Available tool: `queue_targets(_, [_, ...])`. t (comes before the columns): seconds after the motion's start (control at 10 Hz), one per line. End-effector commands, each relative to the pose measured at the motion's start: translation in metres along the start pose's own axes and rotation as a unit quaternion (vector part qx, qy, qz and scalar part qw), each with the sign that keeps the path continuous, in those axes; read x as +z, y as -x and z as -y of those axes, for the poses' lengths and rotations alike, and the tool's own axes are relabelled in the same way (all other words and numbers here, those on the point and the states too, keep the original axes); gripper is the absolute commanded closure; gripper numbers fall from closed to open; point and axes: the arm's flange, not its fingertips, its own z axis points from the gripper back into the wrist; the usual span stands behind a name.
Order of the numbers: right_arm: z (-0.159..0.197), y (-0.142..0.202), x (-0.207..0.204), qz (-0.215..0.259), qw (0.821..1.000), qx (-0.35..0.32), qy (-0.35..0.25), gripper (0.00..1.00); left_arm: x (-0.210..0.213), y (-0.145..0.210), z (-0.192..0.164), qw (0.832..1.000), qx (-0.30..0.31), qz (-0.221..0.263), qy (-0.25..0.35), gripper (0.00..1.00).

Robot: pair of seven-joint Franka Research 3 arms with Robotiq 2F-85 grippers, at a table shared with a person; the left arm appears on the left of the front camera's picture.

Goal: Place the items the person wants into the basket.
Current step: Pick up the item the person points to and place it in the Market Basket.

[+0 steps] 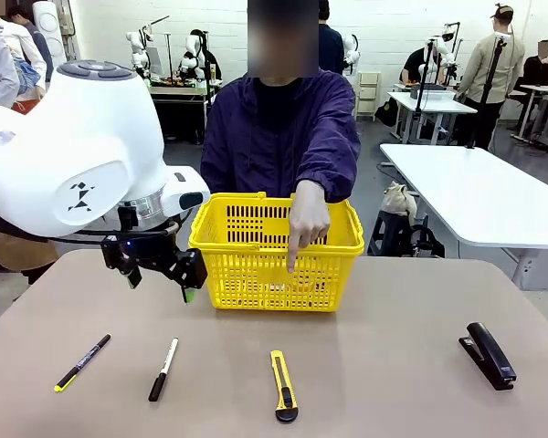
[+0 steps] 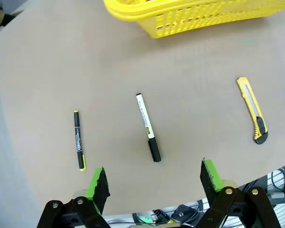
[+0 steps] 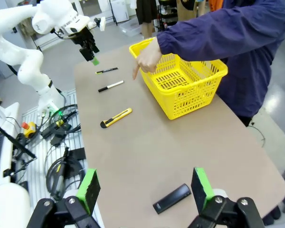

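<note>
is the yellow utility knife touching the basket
Apart: the front view shows bare tabletop between the utility knife and the basket.

The bright yellow, lattice-sided basket stands upright on the surface. Outside it, the yellow, black-ended utility knife lies flat; farther left lies the slim black marker, yellow at one end.

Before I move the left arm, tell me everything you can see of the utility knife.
The utility knife is slim, with a ribbed yellow body that looks plastic, a grey strip along its slot, and a black slider and rounded black end. It lies flat on the table, black end toward the robot's side, between the basket and that side. Only the table touches it. I can't make out an extended blade.
</note>
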Motion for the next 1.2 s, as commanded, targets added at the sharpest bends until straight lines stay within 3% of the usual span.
queue_targets(0.0, [0.001,0.001,0.002,0.004,1.0,0.007,-0.006,0.0,0.014,-0.01,-0.011,1.0,0.015,0.009,0.013,0.0])
queue_targets(0.9, [0.001,0.001,0.002,0.004,1.0,0.007,-0.006,0.0,0.002,-0.001,0.001,1.0,-0.004,-0.002,0.011,0.0])
queue_targets(1.1, [0.001,0.001,0.002,0.004,1.0,0.007,-0.006,0.0,-0.011,-0.037,0.065,0.998,-0.055,-0.028,0.028,0.0])
